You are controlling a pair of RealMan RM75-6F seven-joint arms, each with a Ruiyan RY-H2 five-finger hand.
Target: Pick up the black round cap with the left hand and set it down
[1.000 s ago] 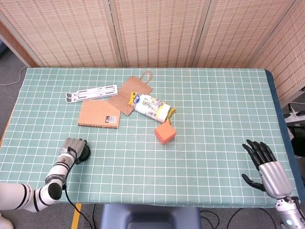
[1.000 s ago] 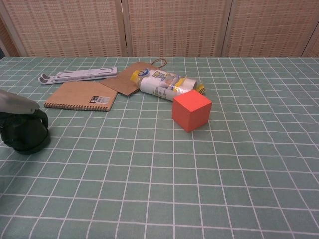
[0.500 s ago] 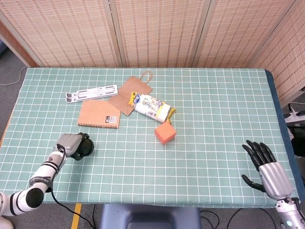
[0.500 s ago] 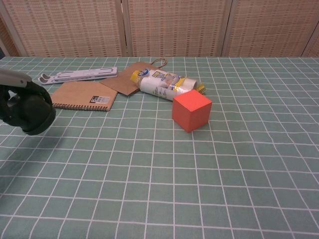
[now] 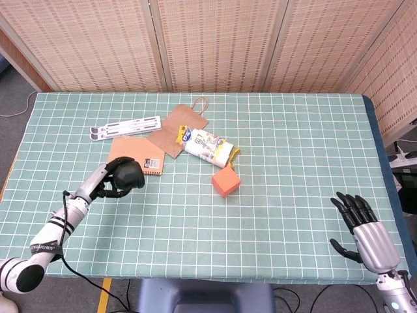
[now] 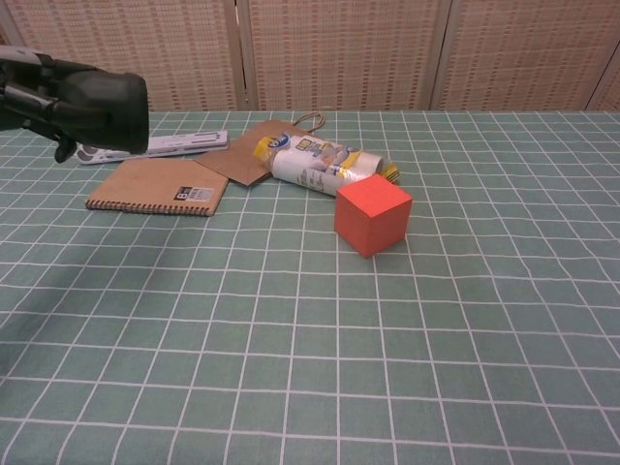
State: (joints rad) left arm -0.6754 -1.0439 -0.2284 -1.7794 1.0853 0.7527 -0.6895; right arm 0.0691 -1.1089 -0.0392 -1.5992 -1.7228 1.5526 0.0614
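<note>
Table (image 5: 293,130): green grid cloth | wall: woven screens (image 5: 215,39) | left hand (image 5: 107,182) fingers clamped on black round cap (image 5: 130,175) | right hand (image 5: 368,231) fingers apart

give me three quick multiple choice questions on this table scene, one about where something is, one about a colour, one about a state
1. Where is the black round cap?
A. flat on the table
B. held up in the left hand
C. on top of the cube

2. What colour is the cube?
A. orange-red
B. blue
C. white

3. How is the right hand?
A. gripping the notebook
B. pressing on the cube
C. holding nothing, fingers apart

Answers:
1 B, the chest view shows the cap well above the cloth in the hand.
2 A, both views show it orange-red.
3 C, its fingers spread at the table edge with nothing in them.
</note>
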